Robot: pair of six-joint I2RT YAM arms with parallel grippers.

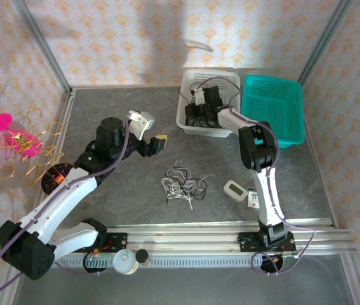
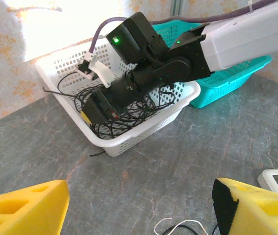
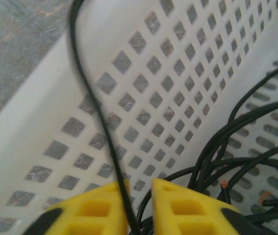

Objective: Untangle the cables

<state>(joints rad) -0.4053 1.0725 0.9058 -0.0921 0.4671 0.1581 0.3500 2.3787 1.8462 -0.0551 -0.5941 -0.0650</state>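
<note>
The left end effector hangs above the grey counter with its yellow pads spread wide and nothing between them. Just ahead of it, near the middle of the counter, lies a loose tangle of cables, black and white cords looped over each other; in the left wrist view a white end curls in at the lower edge between the pads. The right arm reaches forward and down into the white basket, which stands touching the teal basket on its right. The right end effector sits low inside the white basket, close against its perforated wall, with more black cables heaped on the basket floor beside it. Its yellow pads are drawn close, leaving a narrow slot, and one black cable runs down through that slot along the left pad; I cannot tell whether it is pinched. A small white device lies on the counter near the right arm.
</note>
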